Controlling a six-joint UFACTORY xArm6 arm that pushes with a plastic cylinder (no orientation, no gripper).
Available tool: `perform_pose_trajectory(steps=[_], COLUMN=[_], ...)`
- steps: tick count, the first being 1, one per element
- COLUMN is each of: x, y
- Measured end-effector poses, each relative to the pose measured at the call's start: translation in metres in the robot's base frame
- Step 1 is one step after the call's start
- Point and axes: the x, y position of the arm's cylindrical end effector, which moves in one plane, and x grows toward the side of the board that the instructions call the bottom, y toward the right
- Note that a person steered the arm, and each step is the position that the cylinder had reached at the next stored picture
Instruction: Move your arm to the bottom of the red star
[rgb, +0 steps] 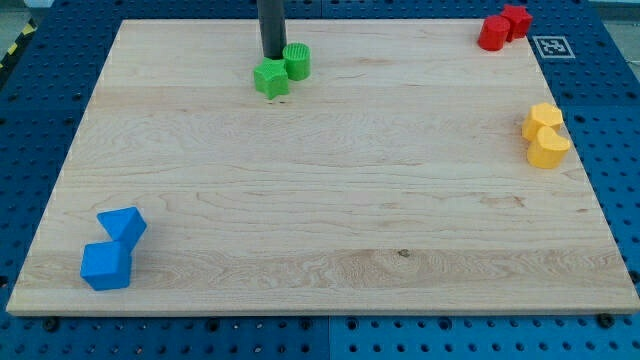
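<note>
My tip (272, 55) is resting on the desk (320, 200) at 12 o'clock, touching the green star (270, 78) beside the green cylinder (297, 61). The end effector is a bare rod, gripping nothing. The red star (516, 20) is sitting at 2 o'clock, touching another red block (493, 34), well apart from my tip.

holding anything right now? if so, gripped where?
Nothing is held; I only push. My tip sits at the view's top, right against the green star and green cylinder, far from the red star.
</note>
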Motion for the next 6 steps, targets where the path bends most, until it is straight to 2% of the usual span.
perform_pose_trajectory(steps=[1,2,3,5,6], x=[-0.036,-0.05,-0.042,0.036,0.034], y=[0.003,0.045,0.11,0.288,0.374])
